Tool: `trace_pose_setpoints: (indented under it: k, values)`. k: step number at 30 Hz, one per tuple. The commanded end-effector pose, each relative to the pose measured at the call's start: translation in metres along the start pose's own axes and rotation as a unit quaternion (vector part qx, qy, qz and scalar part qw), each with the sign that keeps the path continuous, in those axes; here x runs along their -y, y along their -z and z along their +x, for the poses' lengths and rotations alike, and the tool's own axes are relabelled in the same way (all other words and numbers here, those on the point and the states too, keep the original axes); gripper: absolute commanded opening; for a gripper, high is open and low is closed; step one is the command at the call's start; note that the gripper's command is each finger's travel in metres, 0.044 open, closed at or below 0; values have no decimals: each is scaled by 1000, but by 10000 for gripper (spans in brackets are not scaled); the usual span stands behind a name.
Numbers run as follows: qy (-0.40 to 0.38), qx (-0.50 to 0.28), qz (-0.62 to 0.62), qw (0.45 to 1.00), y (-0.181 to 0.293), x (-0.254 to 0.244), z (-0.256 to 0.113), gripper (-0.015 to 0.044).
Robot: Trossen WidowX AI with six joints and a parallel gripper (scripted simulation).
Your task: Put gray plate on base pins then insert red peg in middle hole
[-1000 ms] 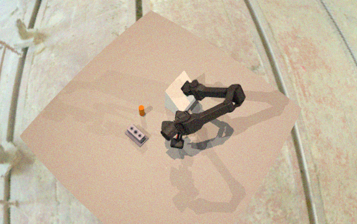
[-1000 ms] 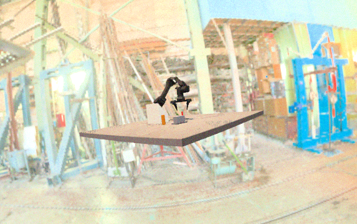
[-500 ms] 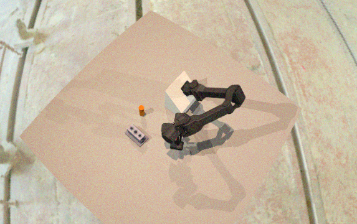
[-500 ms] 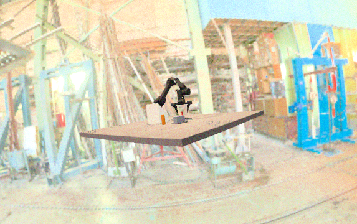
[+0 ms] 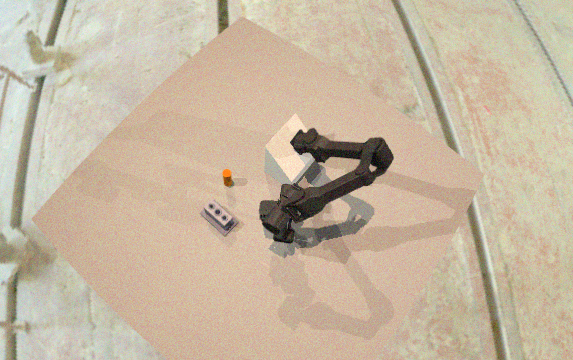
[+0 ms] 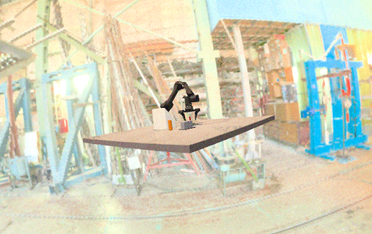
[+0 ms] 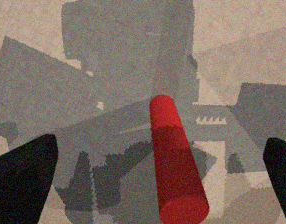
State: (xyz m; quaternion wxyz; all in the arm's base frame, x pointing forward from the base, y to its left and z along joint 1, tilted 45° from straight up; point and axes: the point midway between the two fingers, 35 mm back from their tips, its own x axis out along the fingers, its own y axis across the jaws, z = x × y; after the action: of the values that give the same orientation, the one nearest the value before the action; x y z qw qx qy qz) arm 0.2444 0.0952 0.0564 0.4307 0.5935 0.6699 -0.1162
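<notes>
The gray plate [image 5: 220, 215] [image 6: 186, 124] lies on the base [image 5: 225, 232], looking flat, with its three holes facing up; the pins cannot be made out. The red peg [image 7: 175, 155] [image 6: 189, 118] stands upright on the table, apart from the plate; the arm hides it in the top view. My gripper [image 7: 166, 148] [image 6: 191, 119] is open wide above the peg. In the wrist view the peg shows between the two fingers, with a gap on both sides, and its near top end reaches the lower edge of the picture. The fingertips are hidden in the top view.
An orange cylinder [image 5: 227, 178] [image 6: 170, 125] stands near the plate. A tall whitish block [image 5: 283, 145] [image 6: 160, 119] stands under the arm's foot. The arm's shadows fall across the tan table [image 5: 166, 280] [image 6: 134, 141].
</notes>
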Motion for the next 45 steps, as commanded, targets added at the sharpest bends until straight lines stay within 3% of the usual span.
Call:
trace_pose_setpoints:
  k: [1,15,28,45]
  values:
    - [1,-3,6,1000,0,2,3,361]
    - [1,-3,6,1000,0,2,3,0]
    - [2,-2,6,1000,-1,1,1,0]
    - [5,4,7,1000,-8,-2,-49,0]
